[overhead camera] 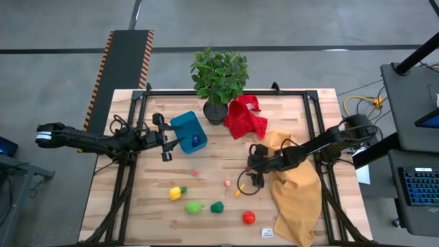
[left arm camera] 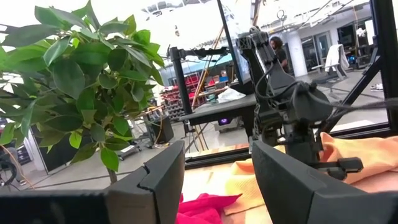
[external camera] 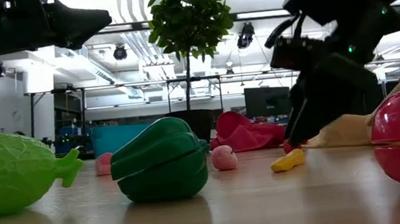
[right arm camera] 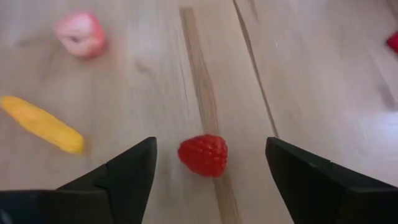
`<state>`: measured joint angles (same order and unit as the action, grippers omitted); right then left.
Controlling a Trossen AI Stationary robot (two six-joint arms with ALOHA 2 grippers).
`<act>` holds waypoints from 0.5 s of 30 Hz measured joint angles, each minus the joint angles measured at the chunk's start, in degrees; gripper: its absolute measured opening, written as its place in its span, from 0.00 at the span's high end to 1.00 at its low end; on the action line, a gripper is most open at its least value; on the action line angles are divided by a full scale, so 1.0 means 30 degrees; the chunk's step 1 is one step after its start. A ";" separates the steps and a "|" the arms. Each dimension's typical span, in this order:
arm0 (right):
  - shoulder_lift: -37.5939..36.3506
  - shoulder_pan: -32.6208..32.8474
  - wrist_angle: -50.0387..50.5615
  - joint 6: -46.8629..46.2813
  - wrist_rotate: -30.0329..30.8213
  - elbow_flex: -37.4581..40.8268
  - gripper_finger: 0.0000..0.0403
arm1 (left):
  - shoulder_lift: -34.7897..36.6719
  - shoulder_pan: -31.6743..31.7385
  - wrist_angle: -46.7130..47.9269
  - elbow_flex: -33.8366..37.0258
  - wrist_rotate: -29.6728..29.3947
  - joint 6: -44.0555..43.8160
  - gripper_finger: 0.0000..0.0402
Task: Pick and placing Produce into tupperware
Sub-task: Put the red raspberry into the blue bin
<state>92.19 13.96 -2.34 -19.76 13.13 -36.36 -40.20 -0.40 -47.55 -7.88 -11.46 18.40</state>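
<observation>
My right gripper (overhead camera: 255,177) points down, open, just above the table. Its fingers stand on either side of a small red berry (right arm camera: 203,154) without touching it. A small yellow piece (right arm camera: 42,124) and a pink piece (right arm camera: 81,34) lie close by. My left gripper (overhead camera: 167,143) is open and empty (left arm camera: 217,149), beside the left side of the blue tub (overhead camera: 188,130), which holds a dark blue piece (overhead camera: 197,142). On the near table lie a yellow piece (overhead camera: 176,193), two green pieces (overhead camera: 194,207) (overhead camera: 217,206), a red one (overhead camera: 248,217) and a second pink one (overhead camera: 195,173).
A potted plant (overhead camera: 219,75) stands at the far edge, right of the tub. A red cloth (overhead camera: 245,116) lies beside it. An orange-yellow cloth (overhead camera: 298,189) lies under and near my right arm. A white card (overhead camera: 267,233) lies at the near edge.
</observation>
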 joint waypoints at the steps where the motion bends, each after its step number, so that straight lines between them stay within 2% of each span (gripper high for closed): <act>1: 0.0171 0.0007 -0.0007 -0.0027 0.0005 0.0007 0.29 | 0.0006 -0.0007 -0.0007 0.0000 -0.0002 0.0005 0.57; 9: 0.0820 0.0007 -0.0499 -0.0063 0.0020 -0.0086 0.34 | 0.0035 0.0000 0.0000 0.0000 -0.0002 0.0006 0.57; 15: 0.0843 0.0007 -0.0417 0.0032 0.0012 -0.0204 0.42 | 0.0035 0.0007 0.0007 0.0000 -0.0002 0.0006 0.57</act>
<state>94.72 13.98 -3.59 -19.66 13.17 -36.97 -40.10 -0.38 -47.53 -7.88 -11.46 18.41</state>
